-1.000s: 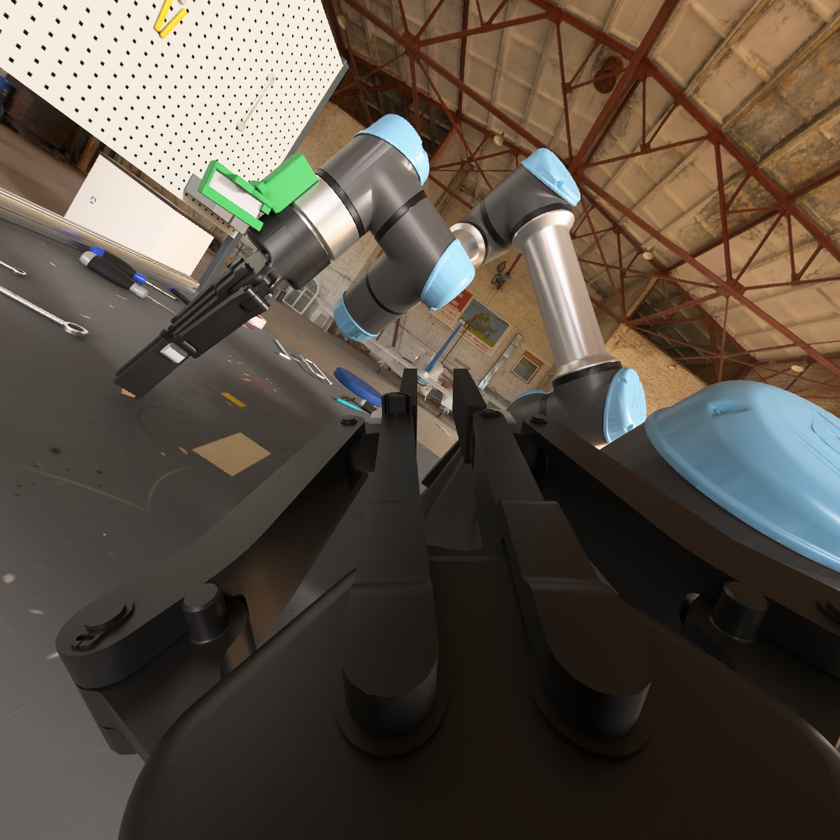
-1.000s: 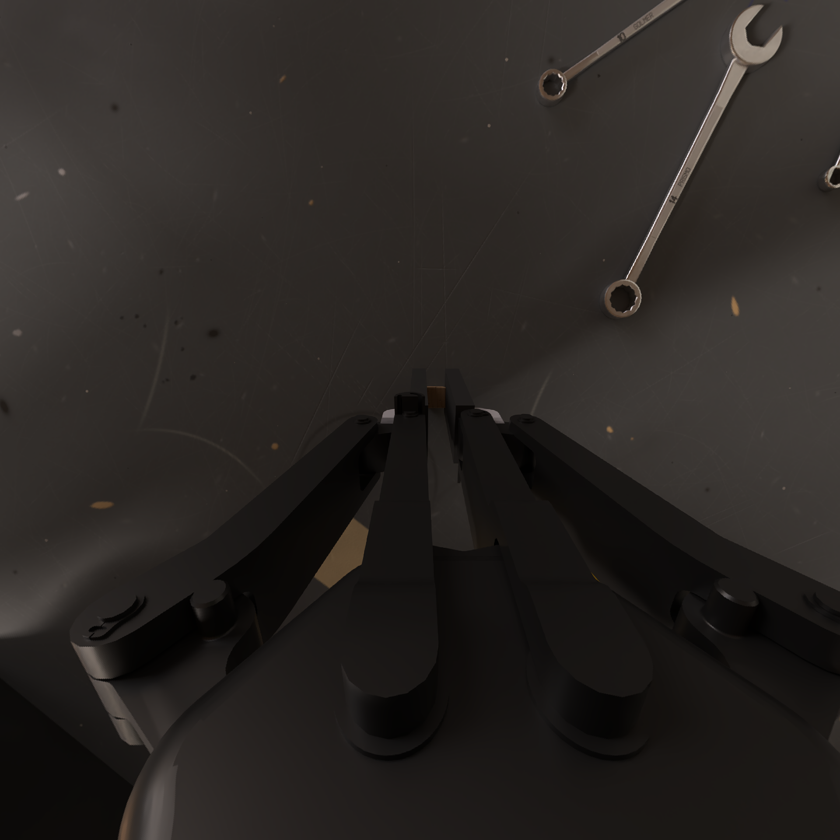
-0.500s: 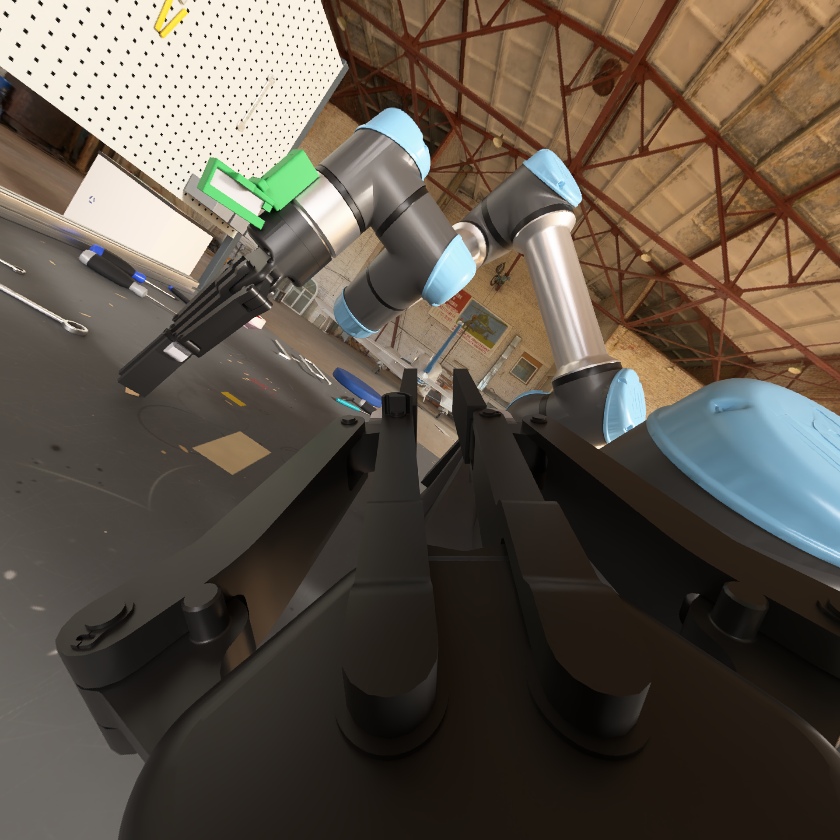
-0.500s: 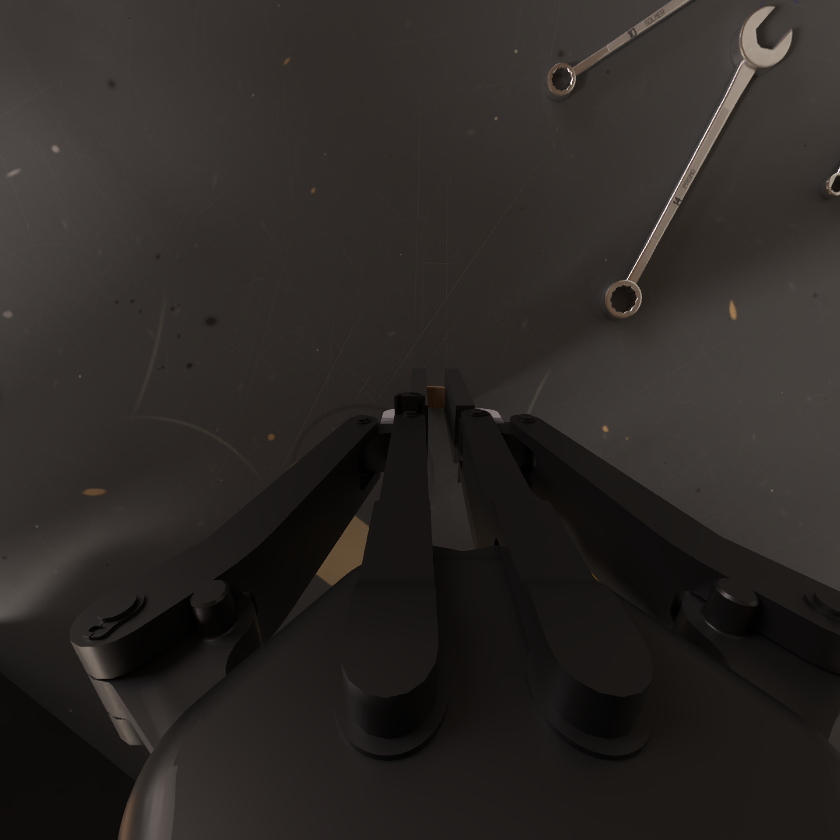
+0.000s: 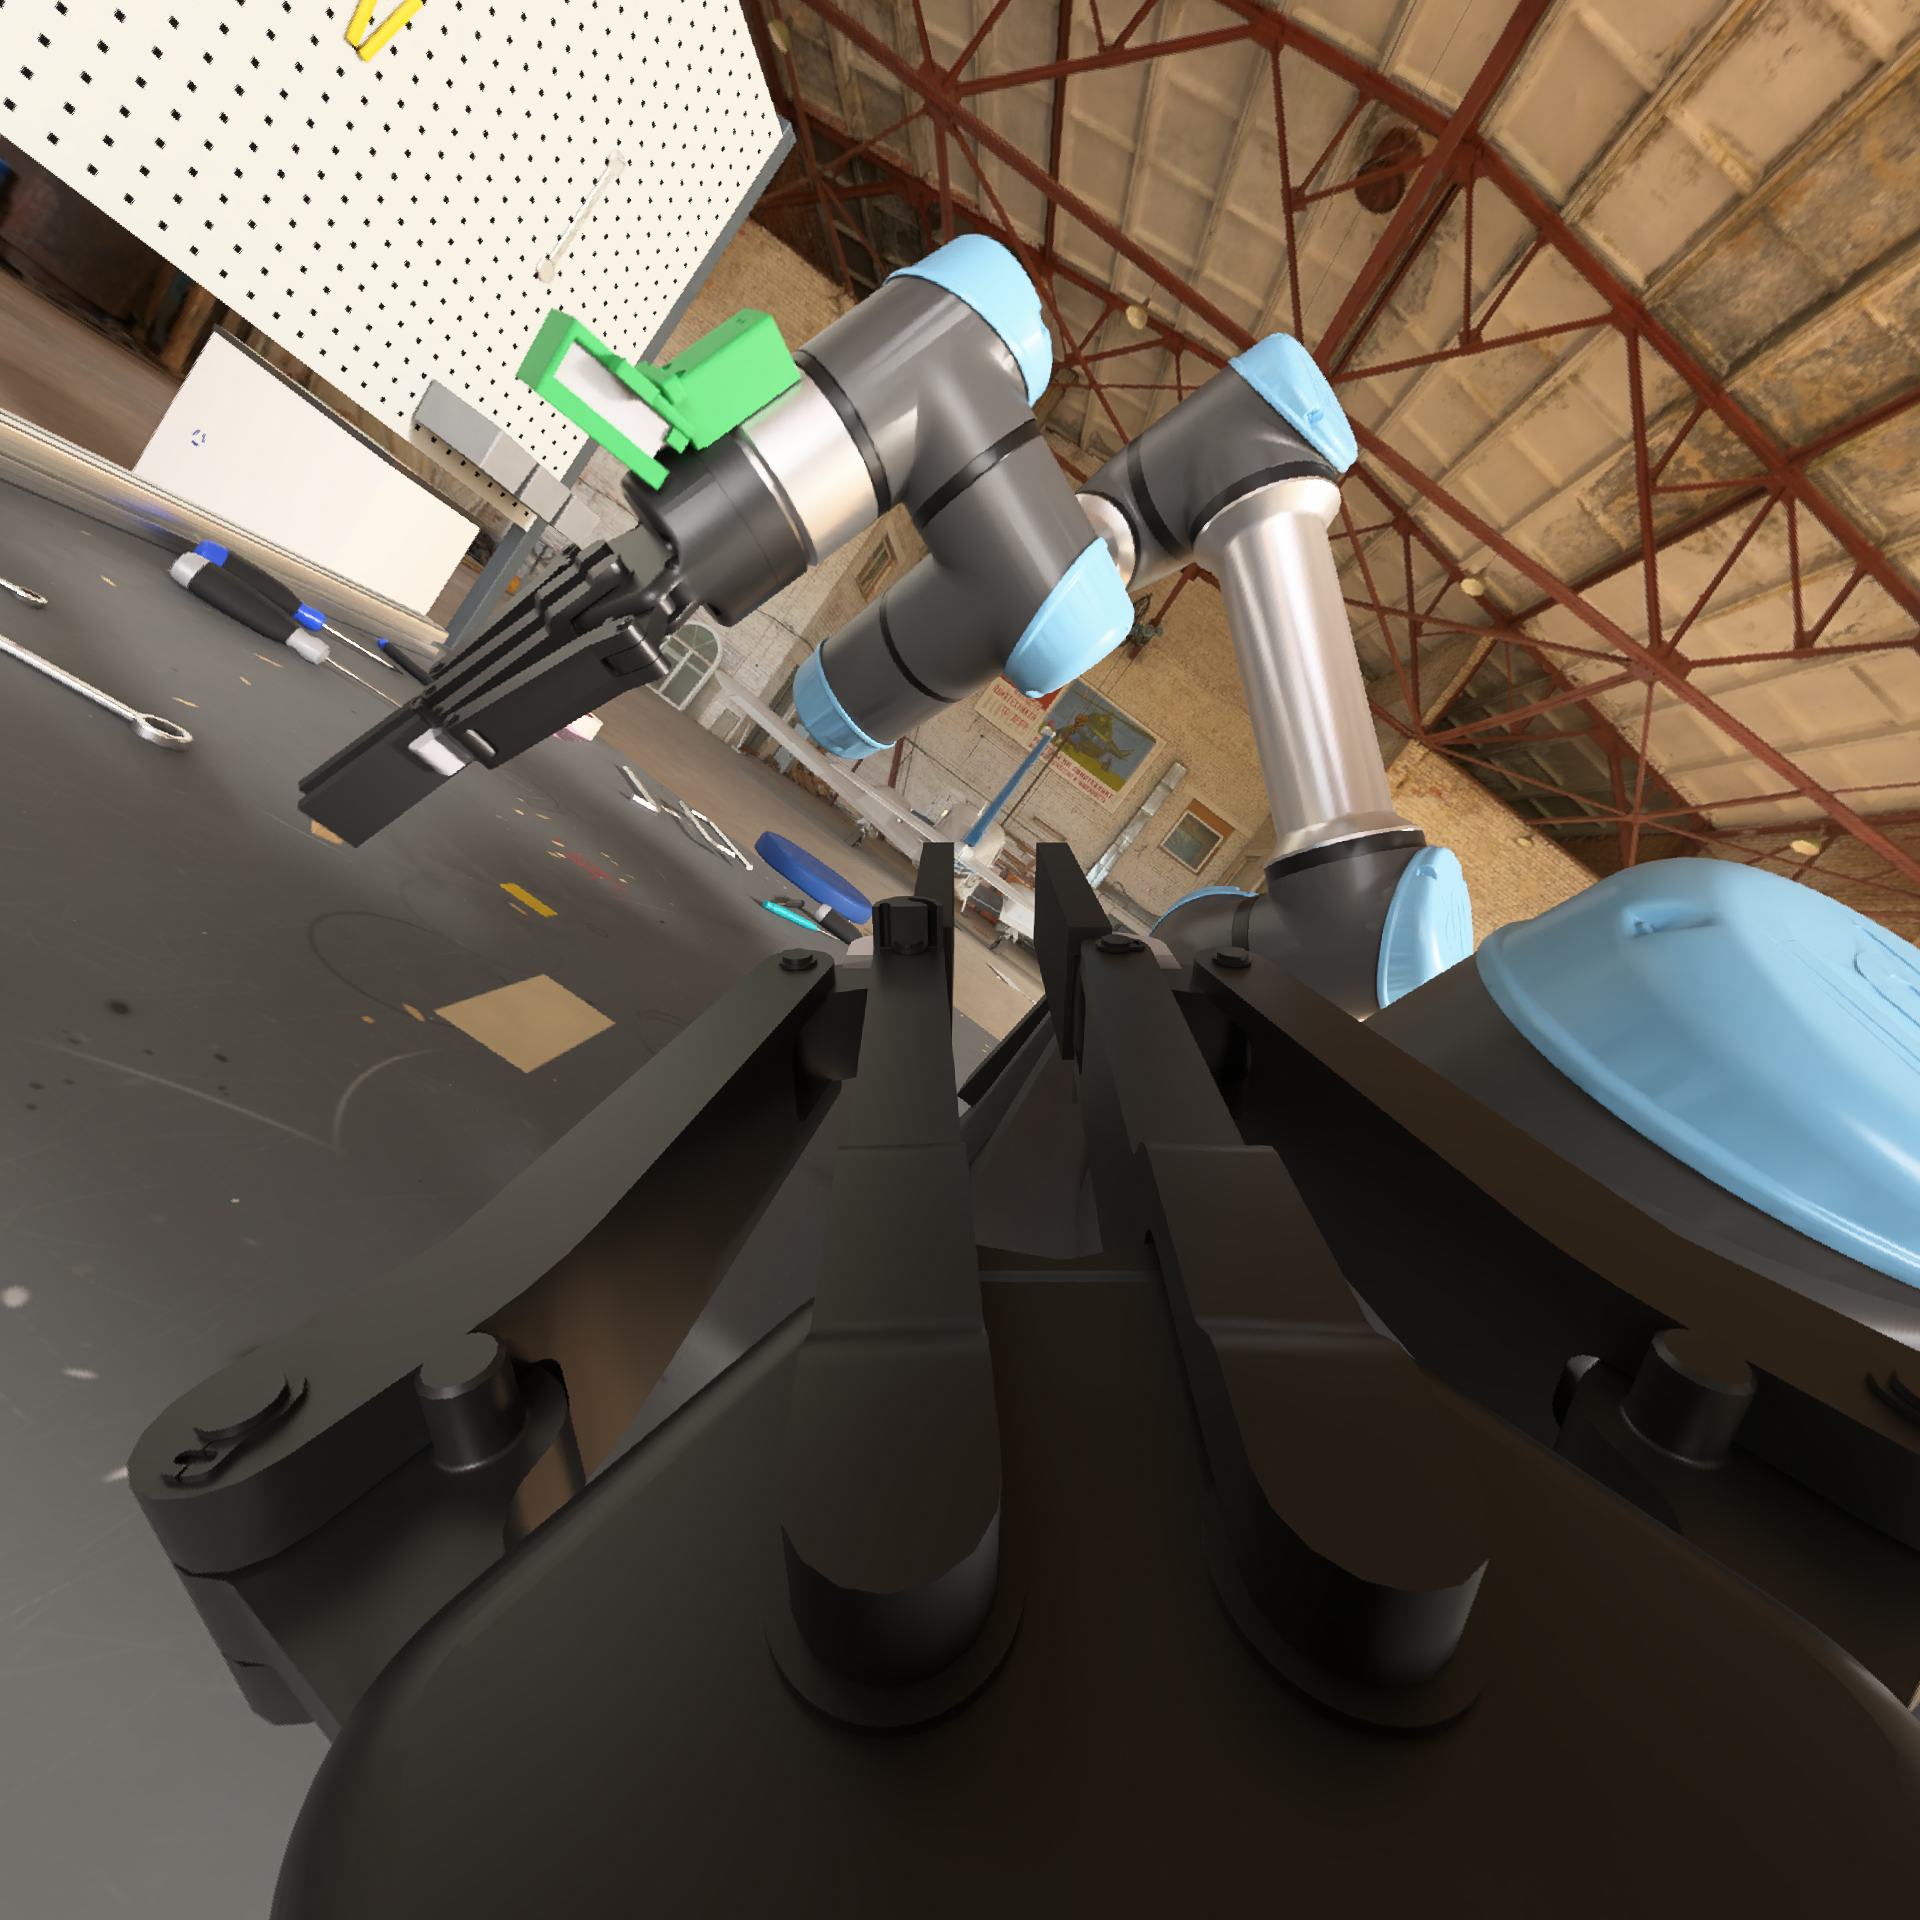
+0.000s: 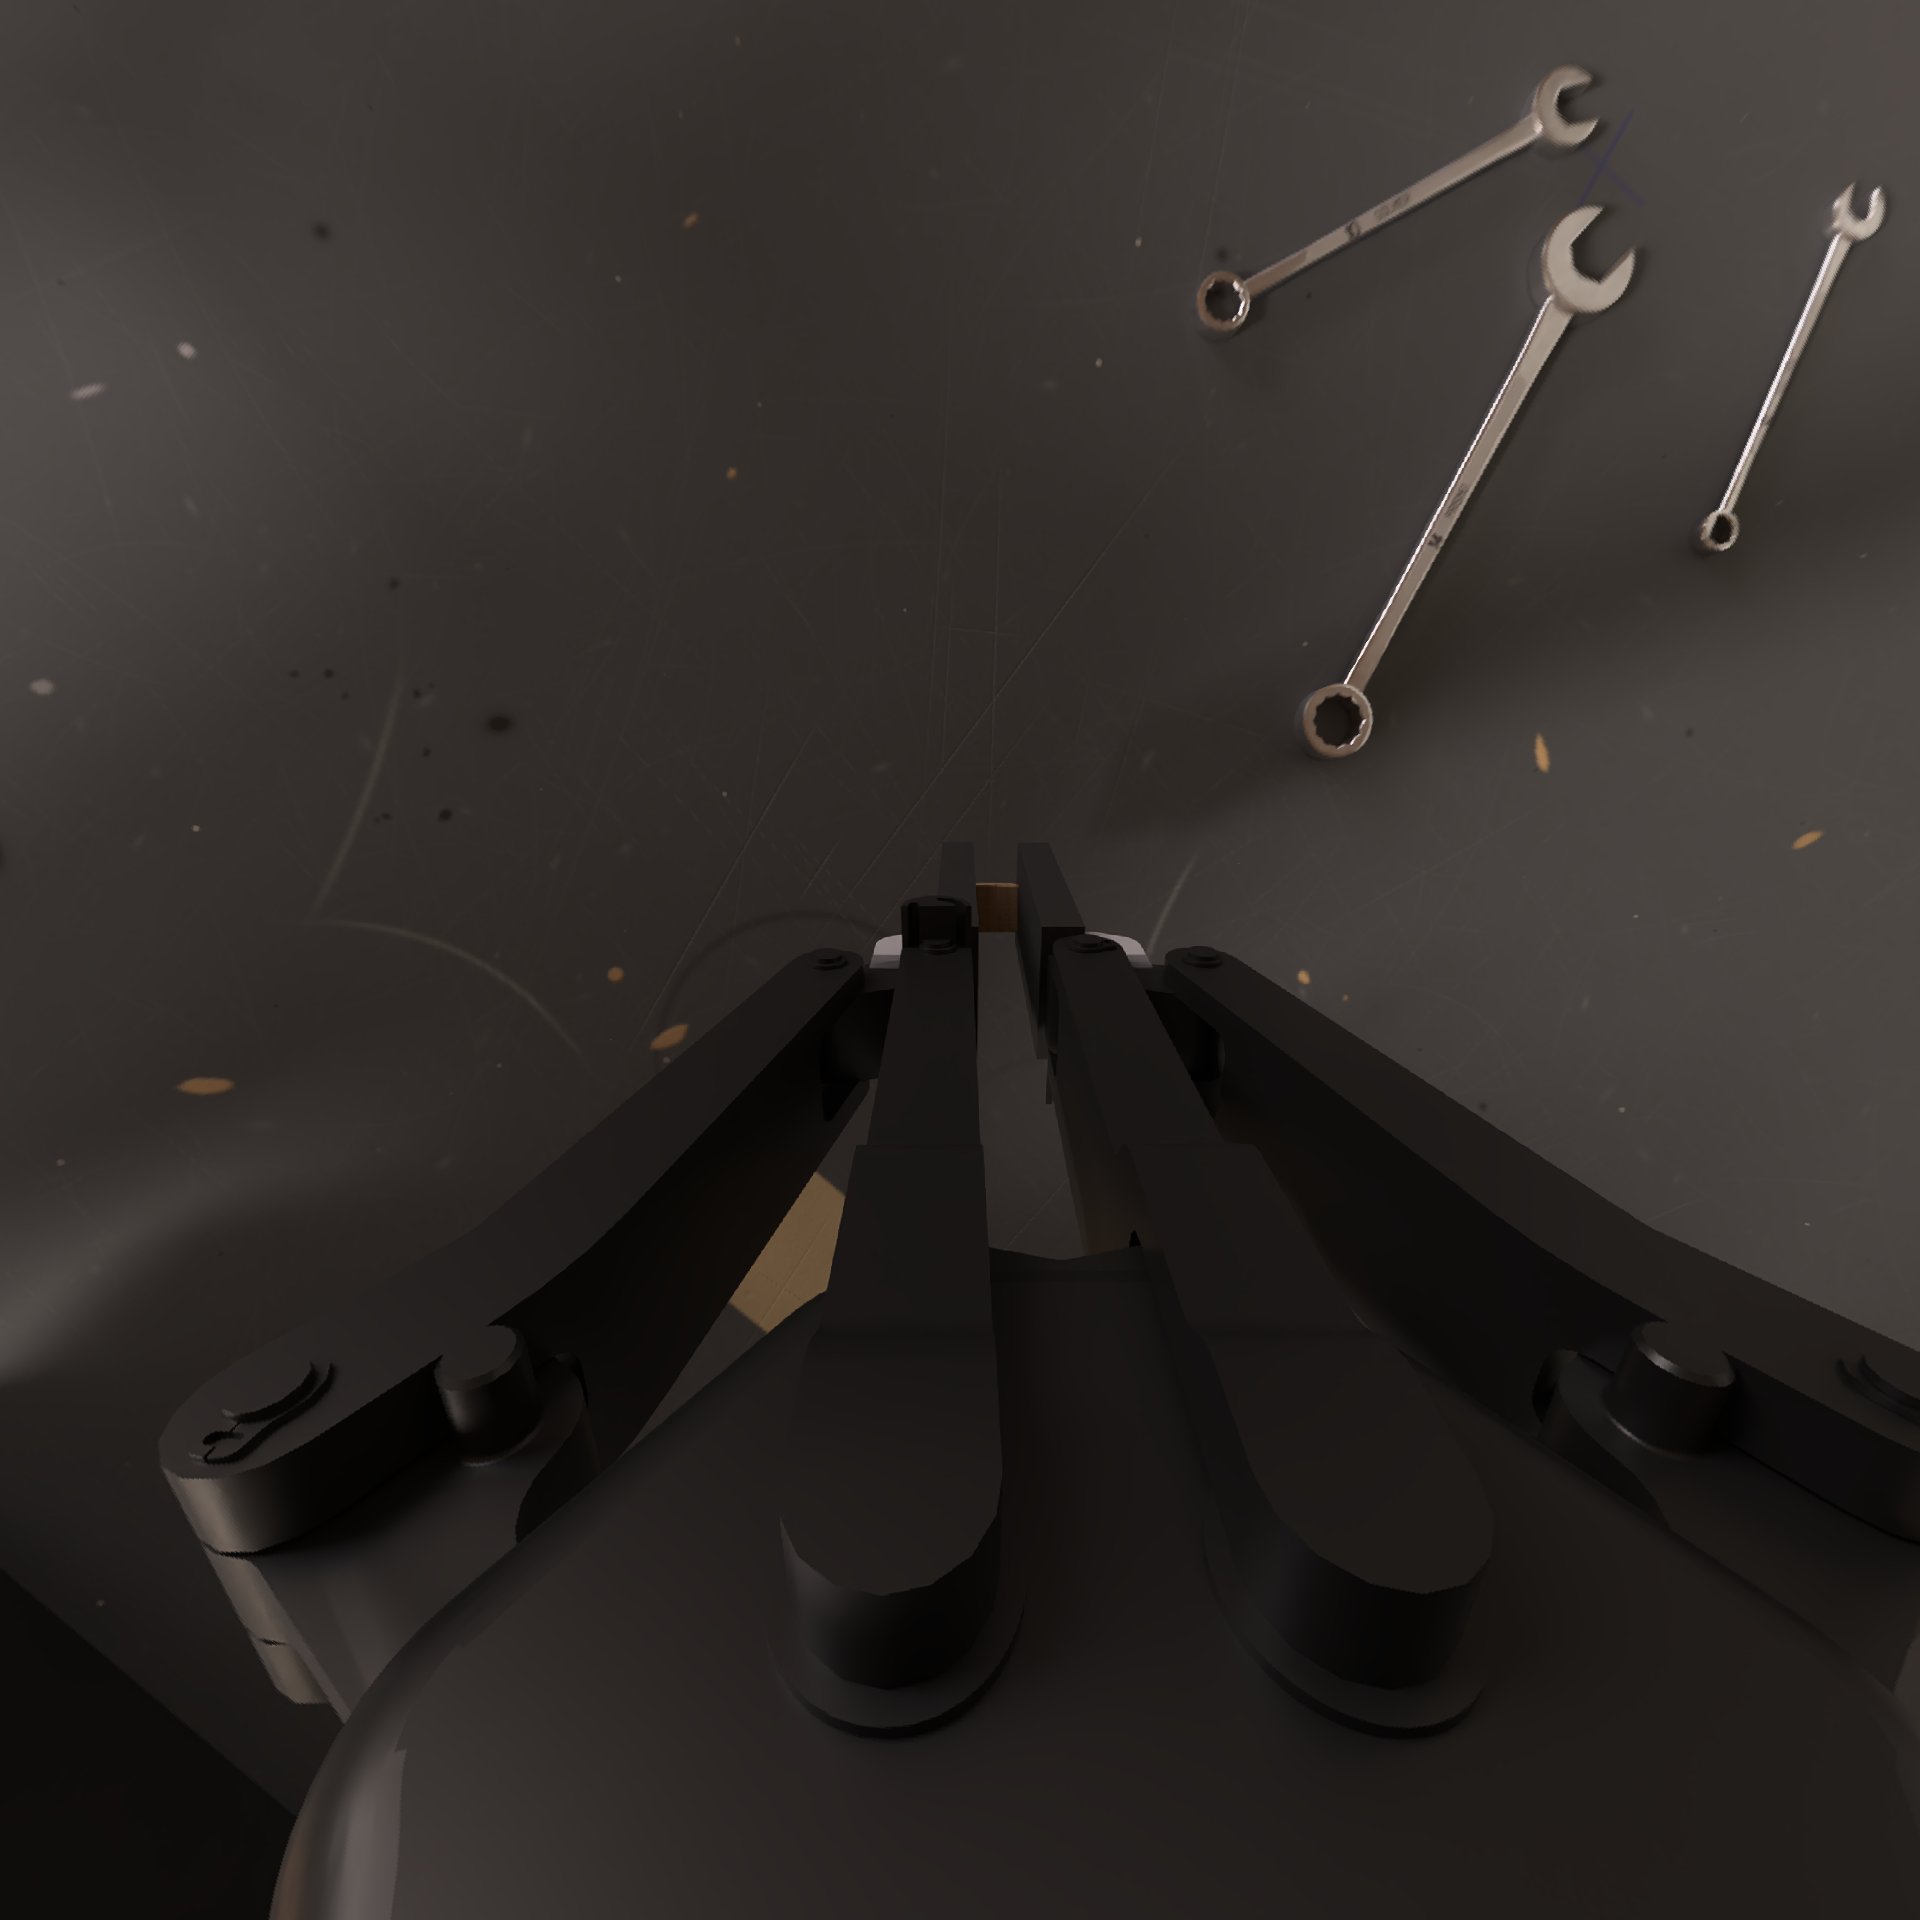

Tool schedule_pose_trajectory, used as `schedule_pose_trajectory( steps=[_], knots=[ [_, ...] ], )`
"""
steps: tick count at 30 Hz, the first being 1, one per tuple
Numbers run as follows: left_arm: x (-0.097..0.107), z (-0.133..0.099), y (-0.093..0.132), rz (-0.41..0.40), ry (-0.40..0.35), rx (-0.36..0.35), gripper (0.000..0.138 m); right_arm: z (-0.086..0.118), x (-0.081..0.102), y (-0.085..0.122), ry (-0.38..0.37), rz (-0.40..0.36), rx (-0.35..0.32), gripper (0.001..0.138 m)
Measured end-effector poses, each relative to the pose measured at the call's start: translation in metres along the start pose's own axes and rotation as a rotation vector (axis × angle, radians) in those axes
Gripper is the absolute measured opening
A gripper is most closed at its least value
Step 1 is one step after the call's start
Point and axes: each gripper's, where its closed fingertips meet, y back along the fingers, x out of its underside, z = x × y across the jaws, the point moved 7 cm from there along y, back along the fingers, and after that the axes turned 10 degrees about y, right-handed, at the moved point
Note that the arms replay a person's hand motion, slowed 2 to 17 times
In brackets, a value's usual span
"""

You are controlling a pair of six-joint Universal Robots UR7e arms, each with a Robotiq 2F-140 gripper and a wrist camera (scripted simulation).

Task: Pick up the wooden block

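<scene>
The wooden block (image 6: 995, 906) is a small tan piece pinched between the fingertips of my right gripper (image 6: 995, 878). The gripper is shut on it and holds it above the dark table (image 6: 623, 416). In the left wrist view the right gripper (image 5: 358, 795) hangs clear of the table, with a sliver of the block (image 5: 325, 831) showing under its tips. My left gripper (image 5: 992, 883) is low at the table's near side. Its jaws are drawn together with a narrow gap and nothing between them.
Three steel wrenches (image 6: 1455, 499) (image 6: 1392, 203) (image 6: 1787, 374) lie ahead and to the right of the right gripper. A tan square patch (image 5: 525, 1020) marks the table. Screwdrivers (image 5: 249, 608), a wrench (image 5: 94, 691), a blue disc (image 5: 816, 862), a white box (image 5: 301, 499) and a pegboard (image 5: 364, 187) are farther off.
My right gripper has risen with the block, so the table looks farther away and a third wrench has come into view. The left gripper has not moved.
</scene>
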Motion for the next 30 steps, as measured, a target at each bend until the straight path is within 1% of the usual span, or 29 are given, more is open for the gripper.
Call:
schedule_pose_trajectory(
  steps=[7, 17, 20, 24, 28, 30],
  knots=[
    [0.001, 0.0, 0.001, 0.009, 0.0, -0.007, 0.021, -0.003, -0.003, 0.033, 0.001, -0.086, 0.026, 0.011],
    [0.001, -0.001, 0.003, 0.016, 0.002, -0.015, 0.021, -0.017, 0.001, 0.099, -0.03, -0.237, 0.097, 0.011],
    [0.001, -0.001, 0.003, 0.015, 0.003, -0.015, 0.021, -0.024, 0.005, 0.119, -0.055, -0.28, 0.117, 0.011],
    [0.0, -0.002, 0.003, 0.015, 0.003, -0.013, 0.021, -0.037, 0.012, 0.141, -0.106, -0.322, 0.135, 0.011],
    [0.0, -0.003, 0.002, 0.015, 0.0, -0.011, 0.021, -0.051, 0.022, 0.158, -0.17, -0.339, 0.145, 0.011],
    [0.0, -0.004, 0.002, 0.016, -0.002, -0.011, 0.021, -0.06, 0.028, 0.163, -0.205, -0.337, 0.149, 0.011]
  ],
)
